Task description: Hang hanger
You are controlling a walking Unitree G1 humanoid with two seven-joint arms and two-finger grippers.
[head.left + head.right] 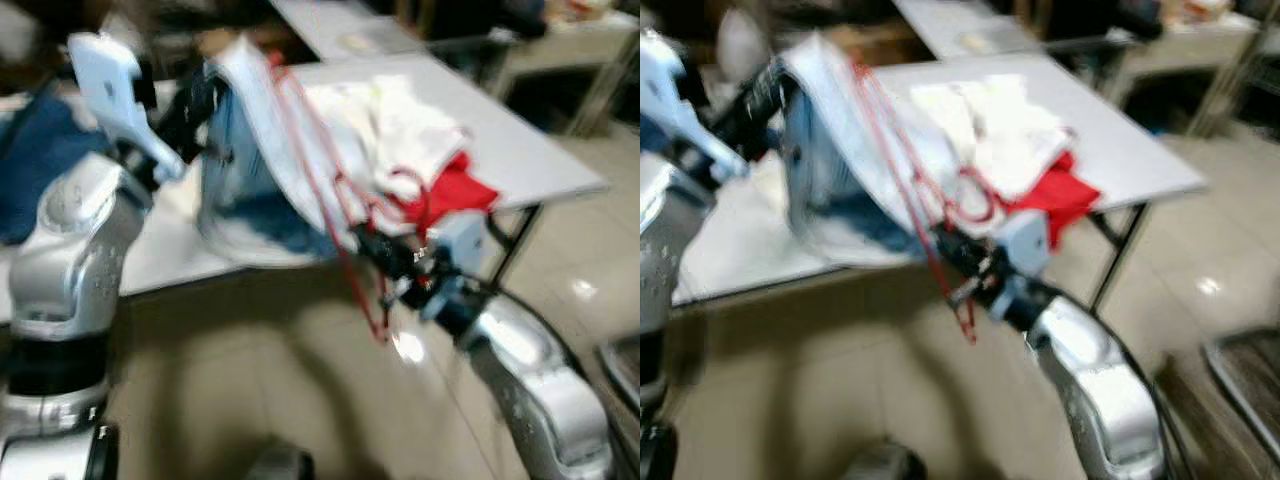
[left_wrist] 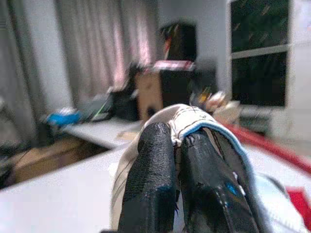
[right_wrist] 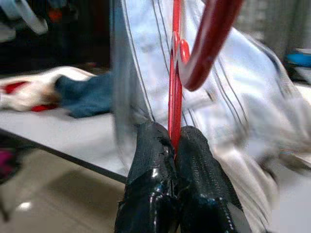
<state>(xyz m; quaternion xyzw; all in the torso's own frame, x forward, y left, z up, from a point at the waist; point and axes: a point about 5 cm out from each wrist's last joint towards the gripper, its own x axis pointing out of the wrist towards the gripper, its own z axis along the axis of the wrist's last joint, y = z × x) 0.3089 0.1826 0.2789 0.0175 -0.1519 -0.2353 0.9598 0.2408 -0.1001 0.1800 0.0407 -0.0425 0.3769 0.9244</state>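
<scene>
- The right gripper [image 3: 174, 145] has its fingers closed on the red hanger [image 1: 345, 240], above the bench [image 1: 540, 160] edge.
- The left gripper [image 2: 177, 145] pinches the pale garment [image 1: 255, 130]; better keep both grips firm while lifting.

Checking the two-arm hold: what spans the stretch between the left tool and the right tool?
The pale blue garment, behind the red hanger, spans it in the eye views; left tool pinches fabric, right tool the hanger.

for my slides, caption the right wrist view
Right hand shut on a red hanger beside a pale striped garment over a table.
</scene>
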